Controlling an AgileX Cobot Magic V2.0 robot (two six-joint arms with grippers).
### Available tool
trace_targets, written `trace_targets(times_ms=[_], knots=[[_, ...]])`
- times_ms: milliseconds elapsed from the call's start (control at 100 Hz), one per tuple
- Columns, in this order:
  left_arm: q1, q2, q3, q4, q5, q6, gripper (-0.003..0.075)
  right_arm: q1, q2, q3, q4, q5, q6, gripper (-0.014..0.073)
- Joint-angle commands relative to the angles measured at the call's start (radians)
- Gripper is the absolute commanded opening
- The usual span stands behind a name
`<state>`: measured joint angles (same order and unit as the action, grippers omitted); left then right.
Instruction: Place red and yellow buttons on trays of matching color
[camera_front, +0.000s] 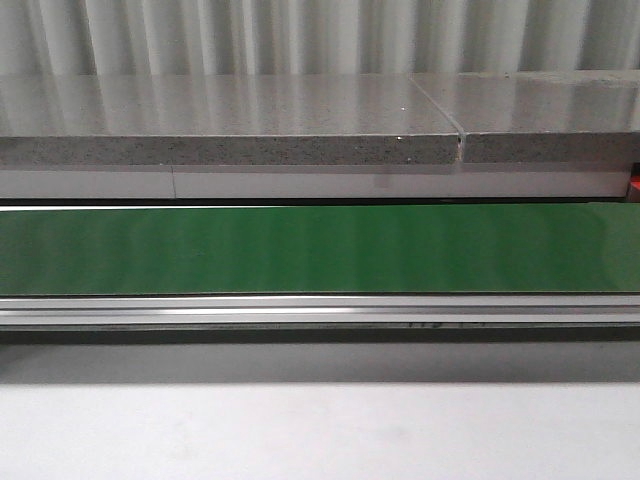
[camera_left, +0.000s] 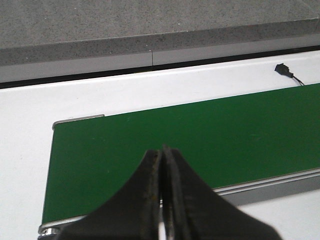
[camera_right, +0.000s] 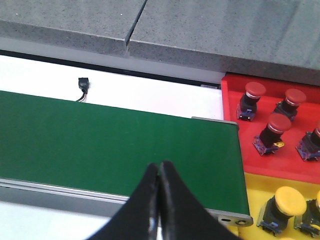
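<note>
No text, label, brand or number can be read anywhere in the three views. The only possible marking is a faint dark smudge on the conveyor's metal side rail in the front view, which may be printed characters, but it is too small and blurred to make out. The red buttons and yellow buttons carry no legible marking.

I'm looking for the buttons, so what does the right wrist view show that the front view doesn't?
Only the right wrist view shows the red tray holding red buttons, the yellow tray with yellow buttons, a small black plug, and the shut right pincer. Only the front view shows the corrugated wall. Both show the bare green belt and grey stone ledge.
</note>
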<state>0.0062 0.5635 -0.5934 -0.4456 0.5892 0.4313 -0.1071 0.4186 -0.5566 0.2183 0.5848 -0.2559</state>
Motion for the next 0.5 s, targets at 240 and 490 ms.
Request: trace_targets(times_ms=[240,490], knots=[[-0.008,0.002,-0.025,-0.028,-0.066,0.001,-0.002,0.007,-0.011,0.006,0.003,-0.117,-0.013,-0.0069],[-0.008,0.002,-0.025,-0.028,-0.066,0.001,-0.002,0.072,-0.144,0.107,-0.071,-0.206,0.005,-0.0069]])
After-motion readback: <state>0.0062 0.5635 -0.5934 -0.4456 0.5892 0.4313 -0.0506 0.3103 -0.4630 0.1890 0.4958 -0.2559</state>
